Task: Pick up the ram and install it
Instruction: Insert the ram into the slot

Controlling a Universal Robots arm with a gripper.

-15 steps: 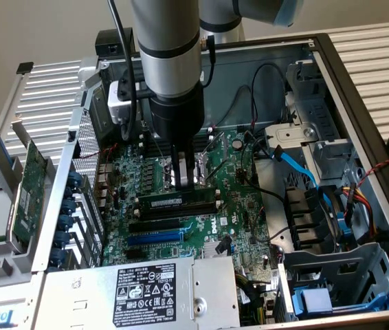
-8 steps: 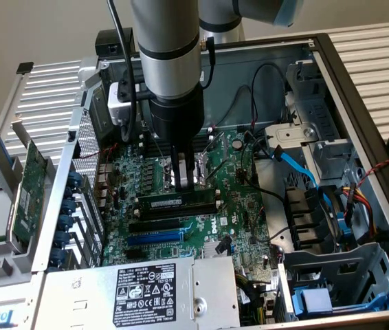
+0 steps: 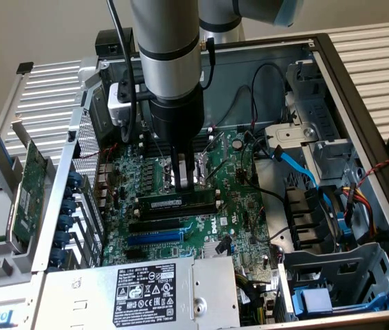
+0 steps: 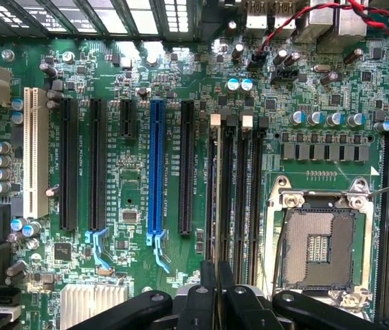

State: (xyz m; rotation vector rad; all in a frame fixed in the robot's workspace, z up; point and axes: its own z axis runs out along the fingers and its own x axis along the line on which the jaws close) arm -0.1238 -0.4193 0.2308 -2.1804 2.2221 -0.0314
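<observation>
The ram (image 3: 177, 203), a long thin green stick with black chips and a white label, stands on edge along one of the black memory slots (image 4: 239, 199) on the motherboard (image 3: 232, 220). My gripper (image 3: 185, 184) points straight down over its middle, and the fingers are shut on its upper edge. In the wrist view the ram (image 4: 214, 206) shows edge-on as a thin line running away from my gripper (image 4: 215, 285) over the slot with white end clips. Whether it is fully seated cannot be told.
The open CPU socket (image 4: 318, 240) lies just beside the memory slots. A blue expansion slot (image 4: 157, 165) and black ones lie on the other side. Blue and red cables (image 3: 297, 168) hang at the exterior view's right. A power supply (image 3: 146, 292) and a green expansion card (image 3: 29, 192) sit nearby.
</observation>
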